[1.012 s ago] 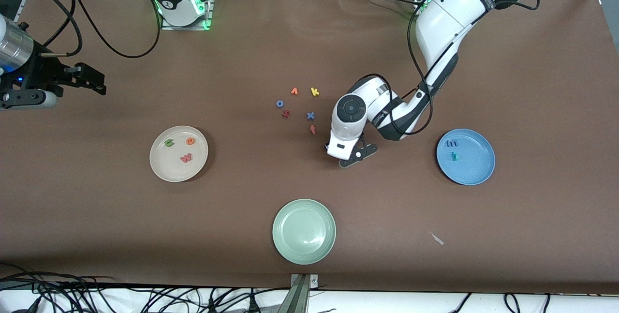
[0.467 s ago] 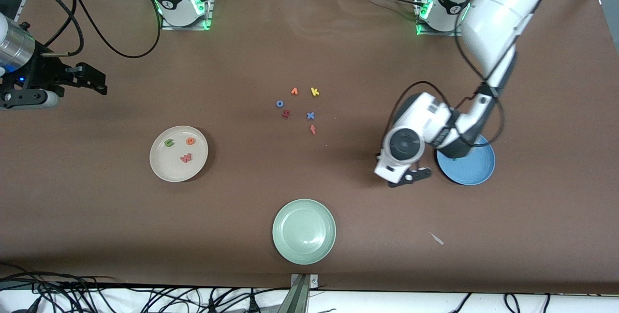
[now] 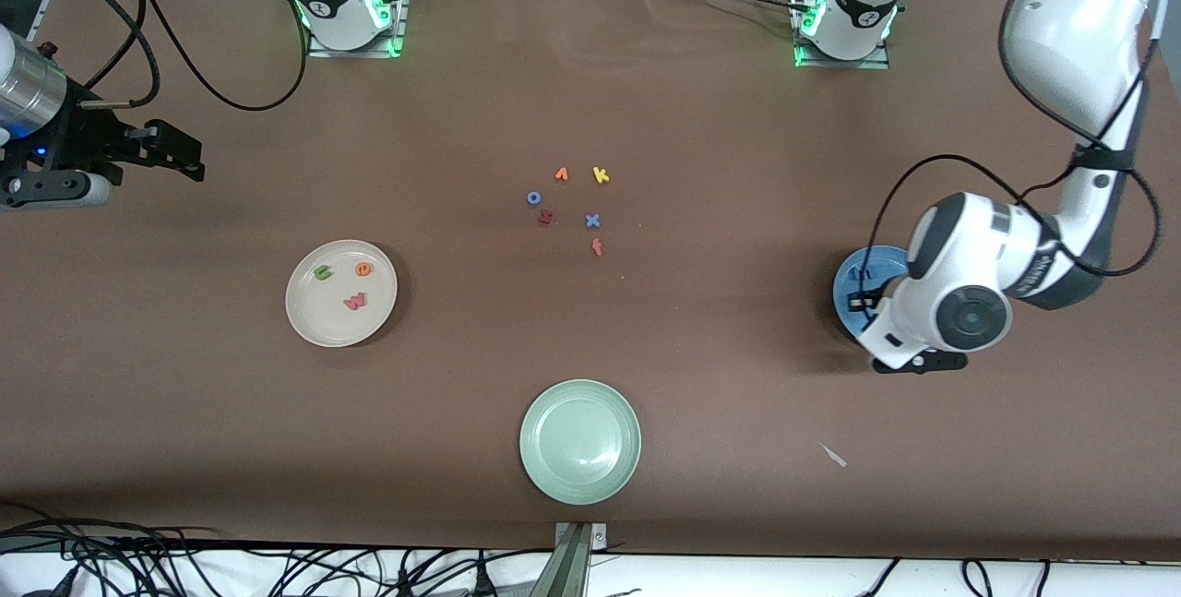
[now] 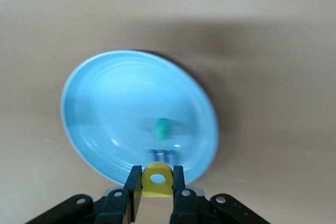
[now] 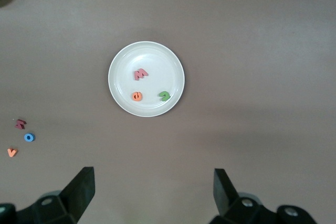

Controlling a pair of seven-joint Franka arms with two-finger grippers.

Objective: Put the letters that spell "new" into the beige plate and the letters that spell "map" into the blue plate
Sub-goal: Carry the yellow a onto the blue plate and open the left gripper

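**Last letter over the blue plate: release it well inside the rim**

The left gripper (image 4: 157, 195) is pinched on the yellow a (image 4: 157, 179), hanging over the blue plate (image 3: 851, 267), at that plate's left side as the front camera sees it. In the left wrist view the teal p (image 4: 162, 128) lies on the plate's floor just ahead of the fingertips, and the blue m (image 3: 864, 273) shows as a smear between the p and the held letter. My judgement: carry the a a little farther in over the plate's centre, lower it close to the surface, then part the fingers, so the light foam neither bounces out nor lands on the p.

The right gripper (image 5: 152, 187) waits with its fingers spread wide, up over the right arm's end of the table; the beige plate (image 5: 118, 85) below it holds the green n (image 5: 165, 96), orange e (image 5: 137, 96) and salmon-red w (image 5: 140, 73).

Hard to make out: from the front, the left arm's wrist covers most of the blue plate, the p and the held letter. The gripper's height above the plate cannot be read.
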